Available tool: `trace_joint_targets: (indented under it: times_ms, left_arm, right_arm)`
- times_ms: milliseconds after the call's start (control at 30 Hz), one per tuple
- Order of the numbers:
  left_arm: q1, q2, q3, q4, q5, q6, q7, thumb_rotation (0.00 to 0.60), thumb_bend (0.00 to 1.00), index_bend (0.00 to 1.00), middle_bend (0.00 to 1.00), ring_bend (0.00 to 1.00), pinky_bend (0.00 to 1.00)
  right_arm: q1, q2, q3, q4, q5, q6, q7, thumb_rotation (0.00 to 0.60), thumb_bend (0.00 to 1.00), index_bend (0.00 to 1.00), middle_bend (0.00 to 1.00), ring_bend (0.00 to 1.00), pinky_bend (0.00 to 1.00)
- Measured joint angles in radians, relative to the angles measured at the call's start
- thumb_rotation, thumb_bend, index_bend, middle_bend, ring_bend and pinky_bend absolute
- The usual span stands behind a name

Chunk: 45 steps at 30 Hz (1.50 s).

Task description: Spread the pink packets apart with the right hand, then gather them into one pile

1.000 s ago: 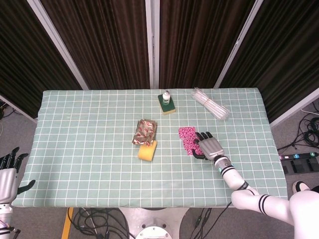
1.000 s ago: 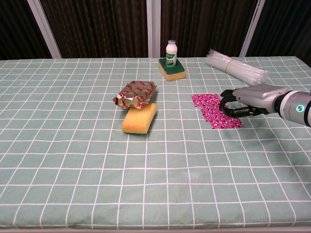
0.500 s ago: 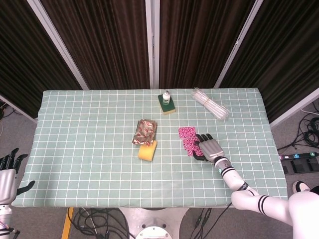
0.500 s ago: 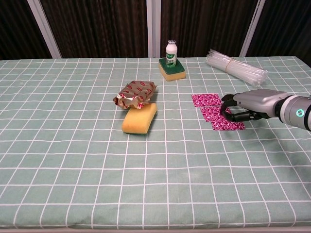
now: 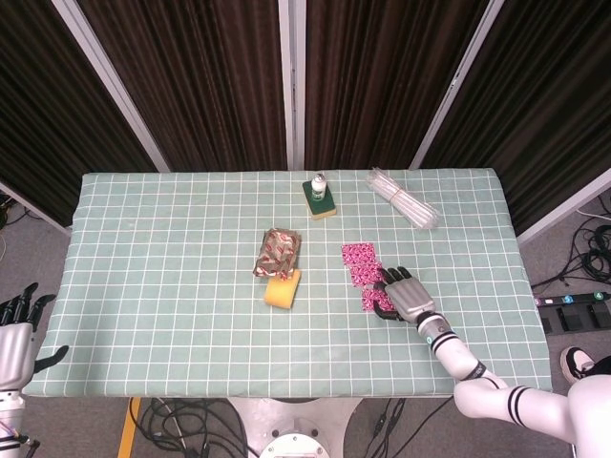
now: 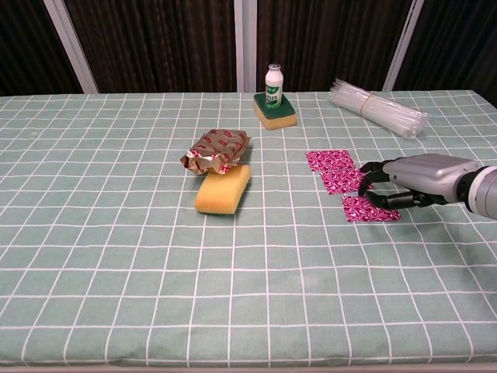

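Three pink packets (image 6: 351,185) now lie fanned out where a tighter row sat a second ago.
Right hand (image 6: 411,182) has dragged the nearest one toward the robot, fingers curled down pressing it; the middle and far ones stay beyond. Spreading looks nearly done, gathering comes next. Left hand (image 5: 13,341) hangs open off-table.

the right hand (image 6: 415,180) covers part of the nearest pink packet (image 6: 365,208).
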<state>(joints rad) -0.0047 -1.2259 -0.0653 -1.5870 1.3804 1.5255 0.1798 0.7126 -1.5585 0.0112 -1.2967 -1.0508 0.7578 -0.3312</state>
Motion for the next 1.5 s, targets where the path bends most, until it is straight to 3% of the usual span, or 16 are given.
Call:
trace_joint_targets:
  times_ms: [367,633,733,900,1000,1500]
  left_arm:
    - [-0.001,0.001,-0.001,-0.001,-0.001,-0.001,0.000,0.600,0.12,0.27,0.18,0.15,0.17]
    - [-0.002,0.003,-0.001,-0.006,0.005,0.003,0.000,0.600,0.12,0.27,0.18,0.15,0.17]
    - [0.000,0.003,0.001,-0.008,0.007,0.006,0.000,0.600,0.12,0.27,0.18,0.15,0.17]
    - [0.007,0.005,0.002,-0.011,0.007,0.015,0.000,0.600,0.12,0.27,0.18,0.15,0.17]
    - [0.011,0.006,0.004,-0.013,0.003,0.016,0.000,0.600,0.12,0.27,0.18,0.15,0.17]
    - [0.018,0.007,0.004,-0.008,-0.012,0.011,-0.003,0.600,0.12,0.27,0.18,0.15,0.17]
  right_arm:
    - [-0.025,0.045,0.012,-0.058,-0.035,0.047,0.023,0.040,0.48,0.23,0.00,0.00,0.00]
    - [-0.015,0.089,0.078,-0.088,-0.029,0.069,0.051,0.267,0.27,0.23,0.01,0.00,0.00]
    - [0.005,0.087,0.108,-0.076,-0.003,0.063,0.044,0.384,0.19,0.23,0.02,0.00,0.00]
    - [0.053,0.057,0.136,-0.012,0.055,0.032,0.001,0.542,0.18,0.24,0.02,0.00,0.00]
    - [0.091,0.020,0.149,0.050,0.096,0.002,-0.040,0.597,0.18,0.24,0.02,0.00,0.00]
    - [0.271,-0.209,0.179,0.409,0.284,-0.170,-0.159,0.600,0.18,0.27,0.03,0.00,0.00]
